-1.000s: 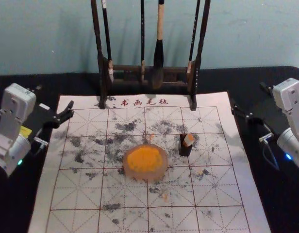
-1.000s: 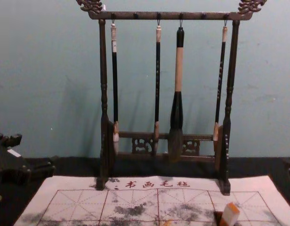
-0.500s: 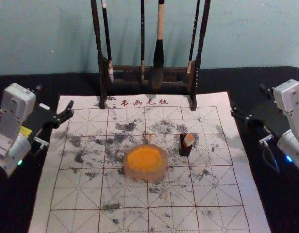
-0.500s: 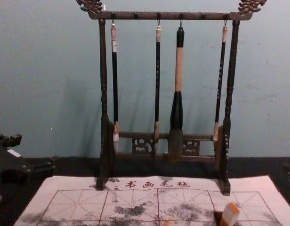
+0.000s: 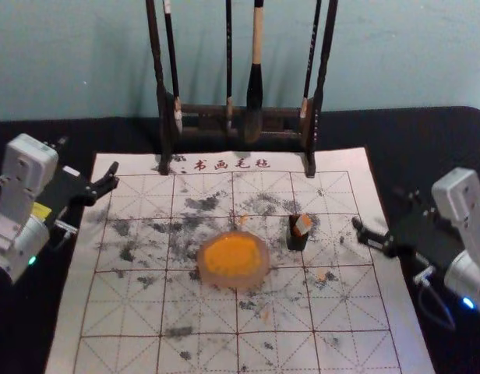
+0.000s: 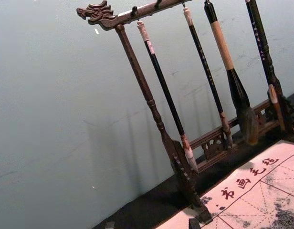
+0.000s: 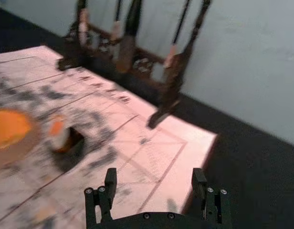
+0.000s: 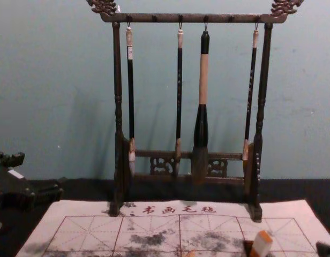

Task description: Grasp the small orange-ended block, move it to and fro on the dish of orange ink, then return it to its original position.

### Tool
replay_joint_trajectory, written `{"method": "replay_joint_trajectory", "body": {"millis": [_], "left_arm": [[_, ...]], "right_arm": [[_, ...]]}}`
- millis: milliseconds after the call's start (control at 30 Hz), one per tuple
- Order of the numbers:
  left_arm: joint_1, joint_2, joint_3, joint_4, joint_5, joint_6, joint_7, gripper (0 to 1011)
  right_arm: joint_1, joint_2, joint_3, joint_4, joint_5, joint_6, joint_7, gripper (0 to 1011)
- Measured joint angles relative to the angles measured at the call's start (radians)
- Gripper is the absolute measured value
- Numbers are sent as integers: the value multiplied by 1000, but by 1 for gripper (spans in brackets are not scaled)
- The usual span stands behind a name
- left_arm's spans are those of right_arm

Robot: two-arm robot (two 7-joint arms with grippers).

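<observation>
Evidently it's the approach, I'd say, with the grasp to come: the right gripper (image 7: 154, 175) is by the mat (image 5: 68, 343)'s right edge, fingers spread around nothing, and it needs to travel inward and line up on the small block (image 5: 303, 225). Pale-sided and orange on top, that block tilts up at a dark holder (image 5: 295, 238), just right of the ink dish (image 5: 260, 276). The left gripper (image 5: 89, 154) is parked opposite, fingers apart too

A pale blue-green wall (image 5: 396, 54) with faint marks rises behind the black tabletop (image 5: 361, 131).
</observation>
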Motion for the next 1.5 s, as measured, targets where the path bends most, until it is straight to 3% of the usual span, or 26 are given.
{"method": "replay_joint_trajectory", "body": {"millis": [133,367,633,1067,1500], "left_arm": [[0,0,0,0,0,0,0,1001],[0,0,0,0,0,0,0,1001],[0,0,0,0,0,0,0,1001],[0,0,0,0,0,0,0,1002],[0,0,0,0,0,0,0,1001]], "right_arm": [[-39,13,3,-40,30,10,57,1000],[-55,5,-3,-61,43,-14,122,1000],[-38,-59,-25,-29,19,-57,157,1000],[14,-189,-24,55,-5,-86,138,1000],[39,-249,-15,98,-34,-56,137,1000]]}}
